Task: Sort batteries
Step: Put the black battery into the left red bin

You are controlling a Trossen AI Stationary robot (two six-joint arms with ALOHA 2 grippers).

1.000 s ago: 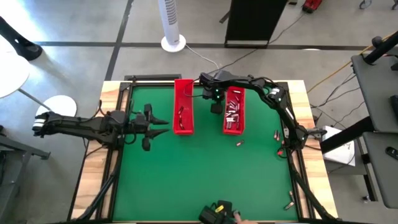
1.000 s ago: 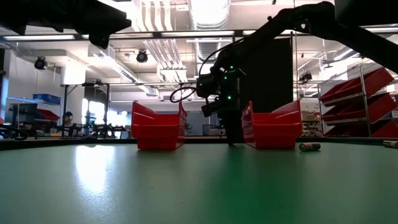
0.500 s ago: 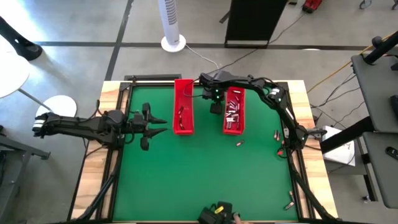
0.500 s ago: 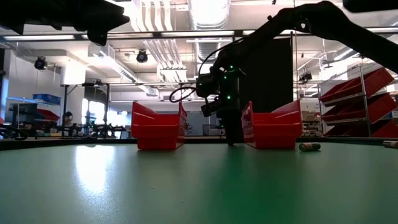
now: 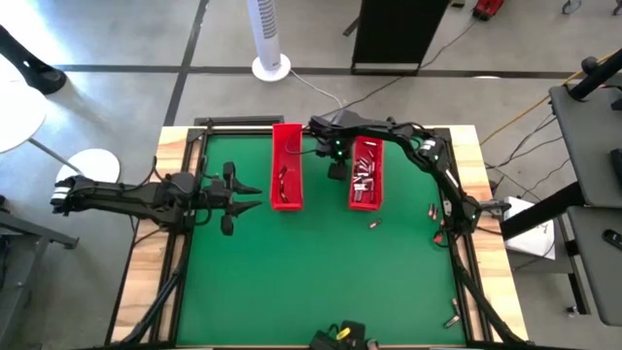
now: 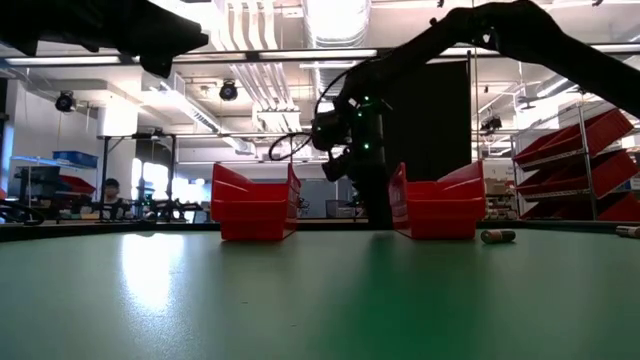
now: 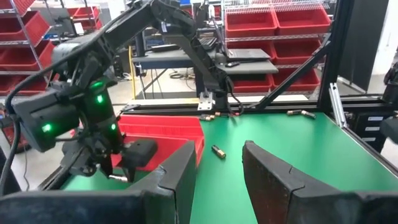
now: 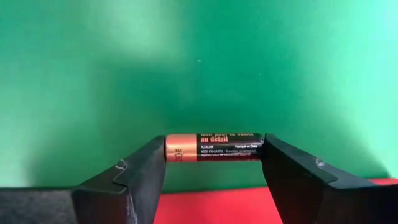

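Between the two red trays, just beside the right tray (image 5: 364,173), we see the right gripper (image 5: 336,167) low over the green worktop (image 5: 311,262). Its fingers (image 8: 134,177) are clamped end to end on a copper-and-black battery (image 8: 214,147), which lies crosswise between them above the green surface, with a red tray edge just under the fingers in the wrist view. Beside this gripper, the right tray holds a heap of batteries (image 5: 363,178); on its other side the left tray (image 5: 286,166) holds a few. One loose battery (image 5: 373,224) lies on the worktop near the right tray's end, and others (image 5: 432,209) lie well apart by the worktop's edge. The left gripper (image 5: 251,191) hangs beyond the left tray, its fingers (image 7: 273,174) apart and holding nothing.
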